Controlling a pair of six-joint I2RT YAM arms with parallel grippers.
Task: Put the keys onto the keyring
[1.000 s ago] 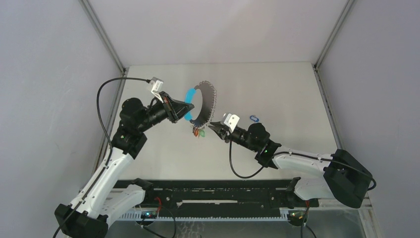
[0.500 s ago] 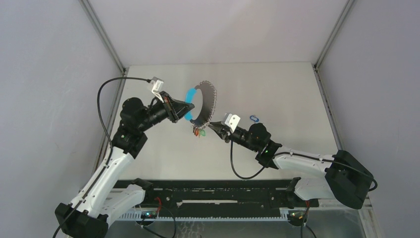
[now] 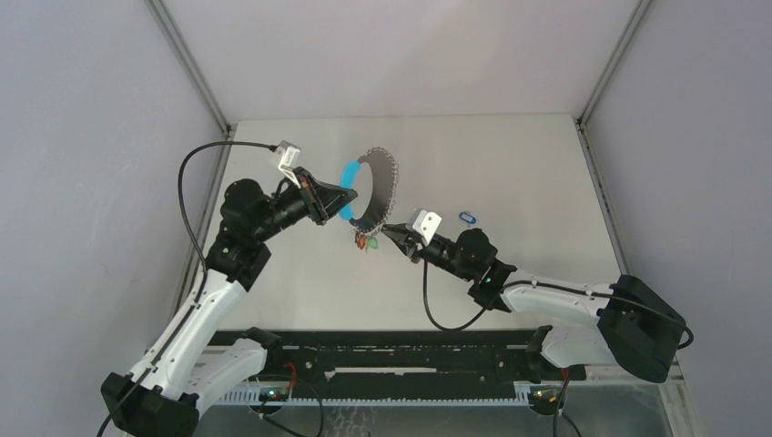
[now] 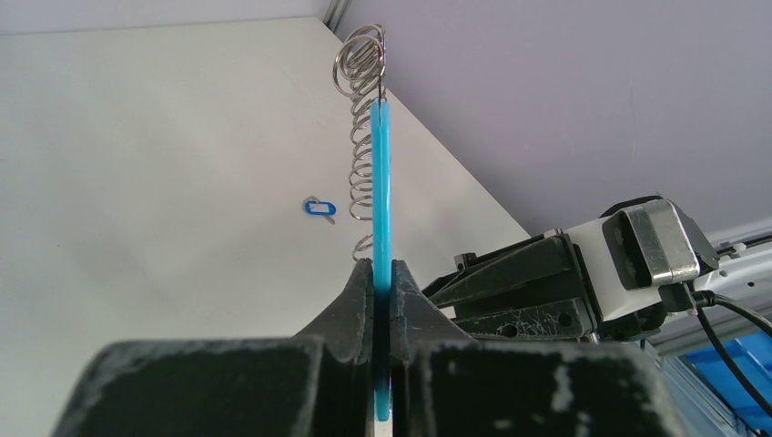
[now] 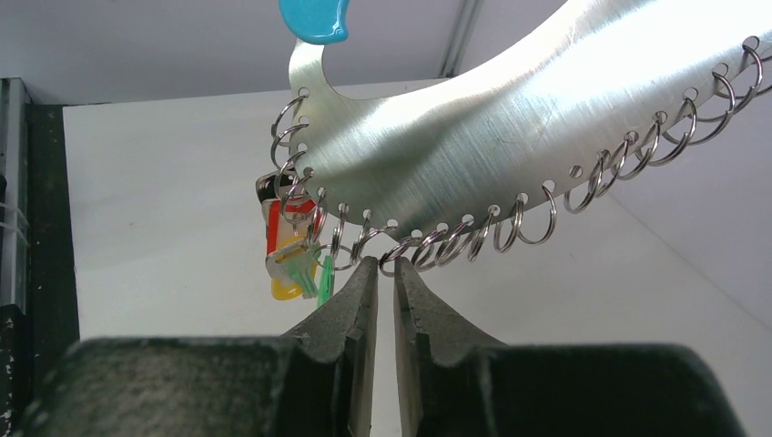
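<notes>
- The left hand is clamped tight on the cyan edge of the keyring, held above the desk. Only its wrist view shows us that edge end-on.
- The right hand is nearly closed, tips at a small ring under the keyring. We cannot tell whether it pinches it.
- The blue key lies on the desk, right of the right hand and apart from it.
</notes>
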